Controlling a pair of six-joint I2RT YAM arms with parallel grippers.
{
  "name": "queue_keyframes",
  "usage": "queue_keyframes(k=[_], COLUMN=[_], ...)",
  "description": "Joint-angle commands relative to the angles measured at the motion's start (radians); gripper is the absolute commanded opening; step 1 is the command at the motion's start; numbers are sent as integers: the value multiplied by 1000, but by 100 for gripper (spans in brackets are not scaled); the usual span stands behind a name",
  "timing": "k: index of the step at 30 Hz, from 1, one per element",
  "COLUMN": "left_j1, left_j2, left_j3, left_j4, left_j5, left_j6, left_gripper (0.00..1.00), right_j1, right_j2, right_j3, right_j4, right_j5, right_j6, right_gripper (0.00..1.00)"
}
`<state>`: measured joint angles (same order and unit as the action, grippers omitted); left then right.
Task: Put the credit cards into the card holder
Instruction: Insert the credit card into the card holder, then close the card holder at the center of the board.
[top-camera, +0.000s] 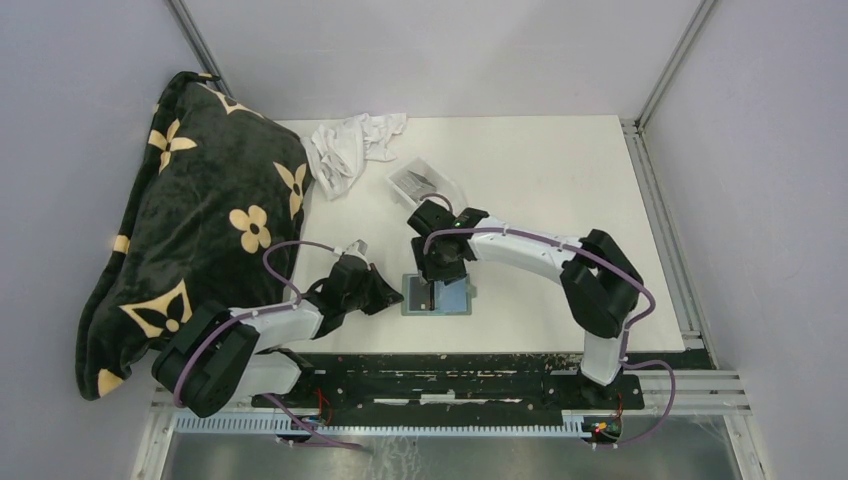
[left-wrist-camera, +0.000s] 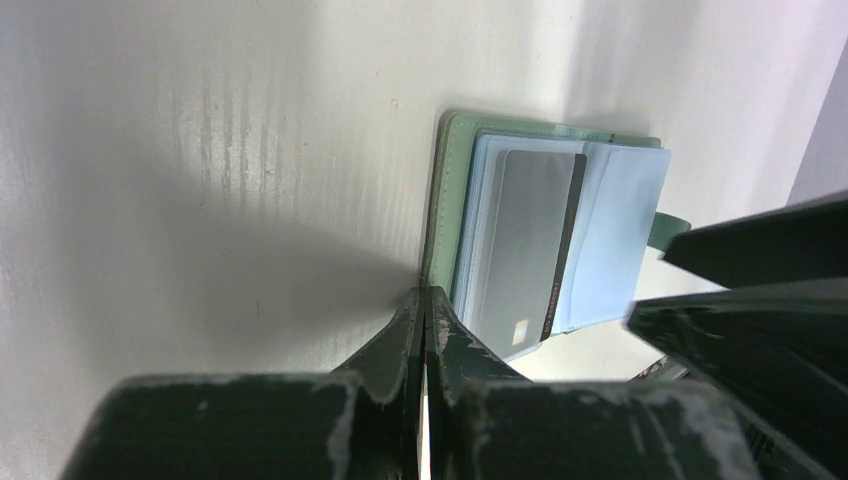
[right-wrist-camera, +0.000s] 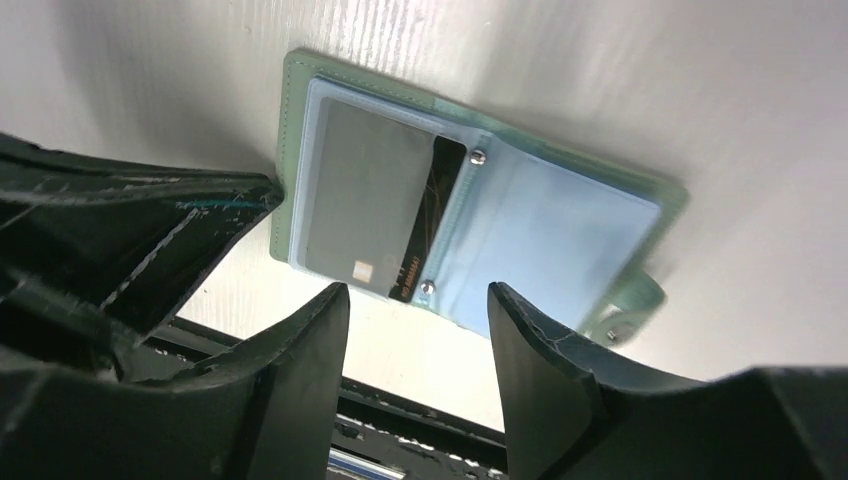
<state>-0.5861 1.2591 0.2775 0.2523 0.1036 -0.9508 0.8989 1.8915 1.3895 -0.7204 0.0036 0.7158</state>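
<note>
The card holder lies open on the table near the front edge, its light blue slotted inside facing up. A silvery credit card with a dark stripe sits in its left half, the stripe edge sticking out of the sleeve. My left gripper is shut, and its tip rests at the green left edge of the holder. My right gripper hovers open just above the holder's far edge with nothing between its fingers. The holder's snap tab sticks out to the right.
A clear plastic tray holding grey flat pieces stands behind the right arm. A white cloth lies at the back. A dark blanket with cream flowers covers the left side. The black base rail runs along the front.
</note>
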Motion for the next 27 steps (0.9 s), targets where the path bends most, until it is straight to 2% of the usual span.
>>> queue_keyframes(k=[1, 8, 14, 19, 27], left_j1=[-4, -4, -4, -4, -5], left_j2=[33, 40, 37, 34, 29], left_j3=[7, 31, 29, 27, 27], left_j4=[-39, -71, -92, -103, -132], left_j5=[-21, -10, -11, -13, -12], left_j6=[-14, 3, 7, 9, 18], left_gripper=[4, 4, 4, 4, 4], right_j1=[3, 2, 2, 2, -8], right_j2=[-130, -272, -403, -439, -449], right_j3=[-28, -200, -381, -487, -636], right_j4=[-47, -12, 81, 179, 426], right_j5=[130, 200, 205, 158, 89], right_j6=[-35, 17, 97, 161, 249], right_gripper=[61, 71, 80, 80, 78])
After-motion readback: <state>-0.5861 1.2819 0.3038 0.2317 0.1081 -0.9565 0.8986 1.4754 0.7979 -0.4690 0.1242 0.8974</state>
